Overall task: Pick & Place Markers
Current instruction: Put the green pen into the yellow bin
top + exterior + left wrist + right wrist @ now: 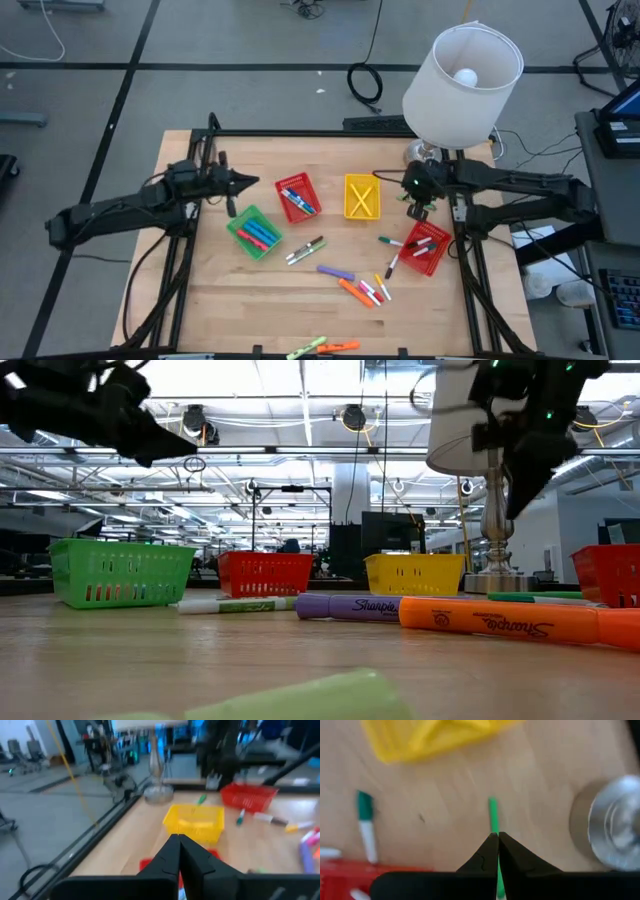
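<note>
1. Hovering above the table between the yellow basket [361,196] and the right red basket [424,247], the right gripper [417,207] was seen with its fingers pressed together; a thin green marker [493,815] showed just past the tips in the right wrist view, and whether it was pinched could not be told.
2. The left gripper [247,183] was held over the table's left side, near the green basket [253,231] and the middle red basket [297,196], fingers pressed together on nothing visible.
3. Markers were found partly sorted: several lay in the green basket, some in each red basket, and crossed yellow ones in the yellow basket.
4. Many were left loose on the wood (a purple marker [335,272] and an orange marker [353,291] at the centre, others at the near edge).
5. The step in hand was judged to be a move between placings, with sorting well short of done.
6. For the next move, a loose marker would have to be chosen, the fingers spread, the gripper lowered across the barrel, then closed.
</note>
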Robot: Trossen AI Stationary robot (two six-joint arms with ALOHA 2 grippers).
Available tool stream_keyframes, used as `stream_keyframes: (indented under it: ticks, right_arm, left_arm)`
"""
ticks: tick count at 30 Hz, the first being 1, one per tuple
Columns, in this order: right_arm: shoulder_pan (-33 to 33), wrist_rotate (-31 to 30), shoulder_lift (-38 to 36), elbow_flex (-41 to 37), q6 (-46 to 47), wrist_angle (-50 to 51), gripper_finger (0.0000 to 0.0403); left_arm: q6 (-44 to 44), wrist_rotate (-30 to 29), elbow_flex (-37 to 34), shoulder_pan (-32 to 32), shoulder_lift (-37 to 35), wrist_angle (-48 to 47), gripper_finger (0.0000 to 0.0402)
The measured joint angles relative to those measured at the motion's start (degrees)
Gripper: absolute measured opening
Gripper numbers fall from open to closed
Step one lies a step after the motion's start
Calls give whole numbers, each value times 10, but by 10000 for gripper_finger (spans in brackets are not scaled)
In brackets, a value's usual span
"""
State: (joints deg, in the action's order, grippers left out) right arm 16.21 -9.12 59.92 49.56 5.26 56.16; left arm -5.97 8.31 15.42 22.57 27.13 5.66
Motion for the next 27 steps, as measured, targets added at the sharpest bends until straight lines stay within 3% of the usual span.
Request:
stream_keyframes:
  ticks: [4, 11, 17, 23, 27]
  right_arm:
    - [59, 34, 68, 0, -33, 27, 0]
    - [97, 90, 165, 1, -102, 17, 12]
    - [98, 89, 200, 6, -121, 14, 80]
    - [101, 19, 232, 6, -121, 5, 147]
    - [116, 45, 251, 6, -124, -4, 163]
  left_arm:
    - [30, 12, -10, 23, -38, 1, 3]
    - [35, 13, -13, 29, -43, 0, 34]
    - [34, 13, -13, 29, -43, 1, 45]
    - [35, 13, -13, 29, -43, 1, 46]
    - [35, 13, -13, 28, -43, 1, 46]
